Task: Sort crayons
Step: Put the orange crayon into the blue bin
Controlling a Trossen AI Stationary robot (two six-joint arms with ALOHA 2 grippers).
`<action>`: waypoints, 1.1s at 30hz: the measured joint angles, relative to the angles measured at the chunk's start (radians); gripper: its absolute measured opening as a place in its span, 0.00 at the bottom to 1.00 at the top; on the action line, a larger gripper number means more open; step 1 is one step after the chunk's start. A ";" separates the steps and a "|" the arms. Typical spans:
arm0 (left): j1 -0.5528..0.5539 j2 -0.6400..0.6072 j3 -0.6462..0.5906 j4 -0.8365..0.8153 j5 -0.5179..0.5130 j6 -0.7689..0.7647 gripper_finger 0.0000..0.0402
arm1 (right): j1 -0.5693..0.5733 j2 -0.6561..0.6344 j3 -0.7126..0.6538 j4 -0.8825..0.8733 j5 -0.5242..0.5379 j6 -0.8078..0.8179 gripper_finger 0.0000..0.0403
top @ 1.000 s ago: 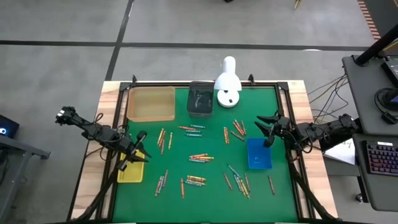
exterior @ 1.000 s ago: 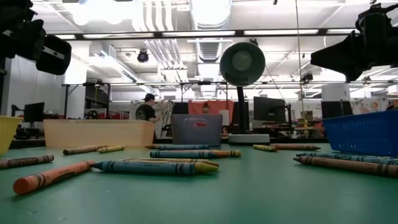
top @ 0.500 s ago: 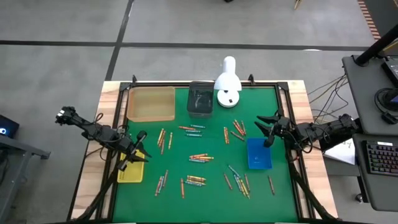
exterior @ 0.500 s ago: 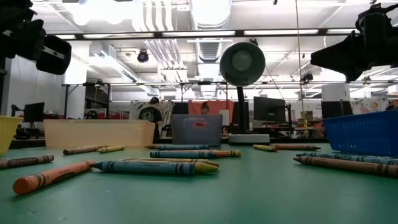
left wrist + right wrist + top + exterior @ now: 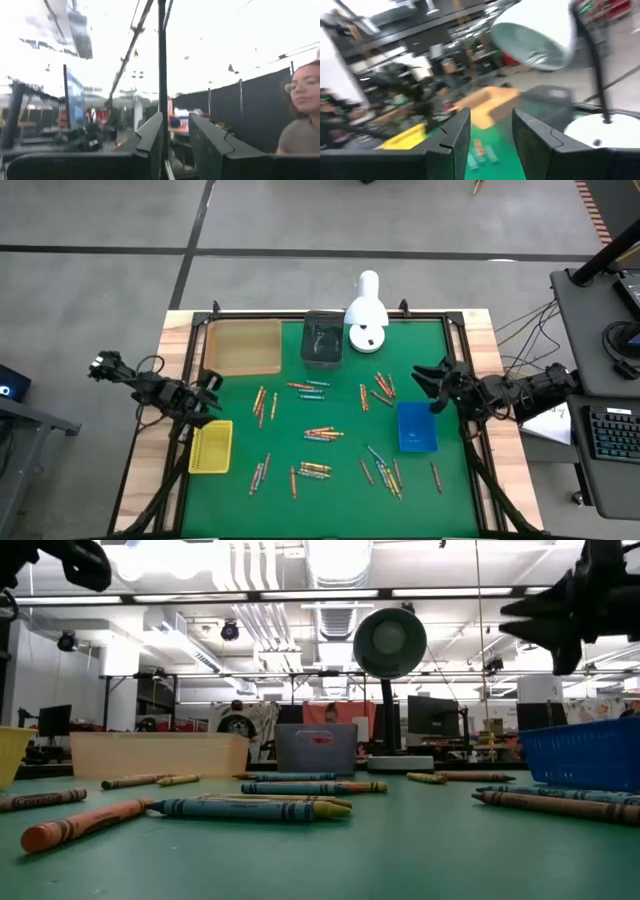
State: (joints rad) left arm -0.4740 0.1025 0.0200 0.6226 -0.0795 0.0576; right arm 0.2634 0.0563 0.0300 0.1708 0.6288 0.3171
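High view: crayons point(image 5: 318, 434) lie scattered mid-mat, left gripper point(image 5: 207, 387) raised beyond the yellow tray point(image 5: 211, 447), right gripper point(image 5: 432, 380) beyond the blue tray point(image 5: 416, 427); wrist views: both sets of fingers parted, empty—suggest descending squarely over one isolated crayon.

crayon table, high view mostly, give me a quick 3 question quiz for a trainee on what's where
1. True or false: the blue tray sits on the same side of the green mat as the right pincer.
2. Multiple choice: the white lamp stands beside which tray at the far edge? A) yellow tray B) dark grey tray C) blue tray
3. Fill in: the left pincer hangs above the mat's left edge, and the tray nearest it is the ____ tray.

Key
1. True.
2. B, the dark grey tray.
3. Yellow.
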 joint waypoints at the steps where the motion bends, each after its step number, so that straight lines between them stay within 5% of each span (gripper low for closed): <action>1: 0.000 0.020 0.000 0.019 0.000 0.003 0.19 | 0.000 0.011 0.011 0.015 -0.029 0.011 0.33; 6: 0.000 0.181 0.000 0.170 0.000 -0.041 0.19 | 0.000 0.128 0.135 0.012 -0.062 0.058 0.33; 13: 0.000 0.455 0.115 0.254 0.000 -0.083 0.19 | 0.000 0.344 0.411 -0.276 -0.048 0.106 0.33; 16: 0.000 0.528 0.222 0.103 0.000 -0.142 0.19 | 0.000 0.417 0.513 -0.384 -0.017 0.144 0.33; 20: 0.000 0.595 0.401 -0.331 -0.005 -0.237 0.19 | 0.000 0.483 0.620 -0.534 -0.001 0.187 0.33; 24: 0.001 0.674 0.552 -0.673 -0.134 -0.394 0.19 | 0.000 0.531 0.689 -0.675 0.000 0.248 0.33; 29: 0.001 0.763 0.644 -0.872 -0.298 -0.429 0.19 | 0.000 0.577 0.702 -0.785 -0.016 0.294 0.33; 33: 0.001 0.827 0.665 -0.891 -0.328 -0.434 0.19 | 0.000 0.621 0.694 -0.811 -0.054 0.296 0.33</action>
State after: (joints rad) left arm -0.4728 0.9296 0.6850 -0.2687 -0.4072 -0.3763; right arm 0.2633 0.6776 0.7236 -0.6404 0.5752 0.6132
